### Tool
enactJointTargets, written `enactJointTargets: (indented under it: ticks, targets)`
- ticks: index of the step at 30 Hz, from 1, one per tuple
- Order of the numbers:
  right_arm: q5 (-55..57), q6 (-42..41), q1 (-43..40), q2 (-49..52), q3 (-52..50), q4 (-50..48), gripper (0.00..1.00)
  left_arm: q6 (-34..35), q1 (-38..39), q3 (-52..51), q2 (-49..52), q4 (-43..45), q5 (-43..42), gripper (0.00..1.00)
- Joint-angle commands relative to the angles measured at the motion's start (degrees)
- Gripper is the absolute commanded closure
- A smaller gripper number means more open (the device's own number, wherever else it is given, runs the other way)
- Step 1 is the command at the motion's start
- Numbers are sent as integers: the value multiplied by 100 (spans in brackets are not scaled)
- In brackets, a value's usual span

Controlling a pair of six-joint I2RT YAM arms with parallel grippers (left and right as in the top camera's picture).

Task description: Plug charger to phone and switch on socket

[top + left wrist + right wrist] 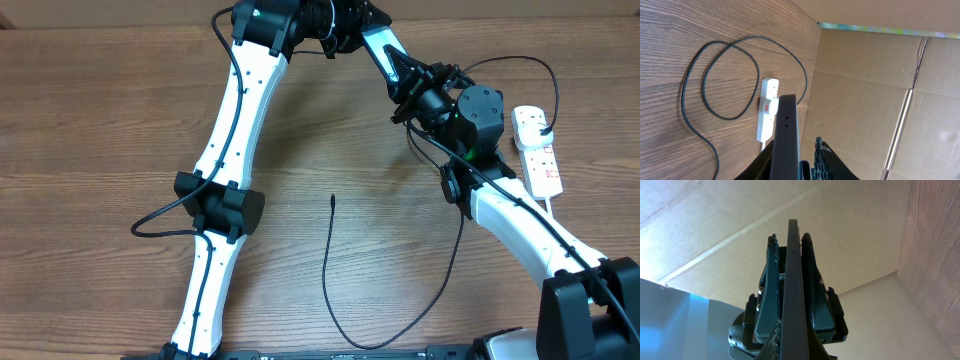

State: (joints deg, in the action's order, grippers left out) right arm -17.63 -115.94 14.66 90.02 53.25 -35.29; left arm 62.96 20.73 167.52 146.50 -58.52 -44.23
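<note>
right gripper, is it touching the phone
Touching. The right wrist view shows the right gripper with its fingers clamped against both faces of the phone, seen edge-on.

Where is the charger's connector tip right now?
Overhead, the connector tip lies on the table near its middle, between the left arm and right arm, well left of the socket.

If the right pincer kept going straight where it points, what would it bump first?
Probably the cardboard wall. The right pincer is shut on the phone, seen edge-on, and beyond the phone's tip only brown cardboard shows. How far off is unclear.
</note>
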Motion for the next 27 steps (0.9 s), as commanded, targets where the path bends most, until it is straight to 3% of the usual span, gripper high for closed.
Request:
enactJointTargets:
  ticks: [1, 11, 24, 27]
  targets:
    - [-44, -791, -26, -52, 114, -107, 96, -66, -20, 20, 63, 7, -83, 76]
    - [-153, -680, -24, -52, 114, -13, 96, -63, -20, 20, 63, 4, -83, 89]
    - [-175, -682, -20, -52, 114, -11, 96, -59, -13, 20, 63, -13, -81, 90]
    - [-173, -684, -20, -52, 114, -11, 89, -61, -13, 20, 63, -15, -83, 93]
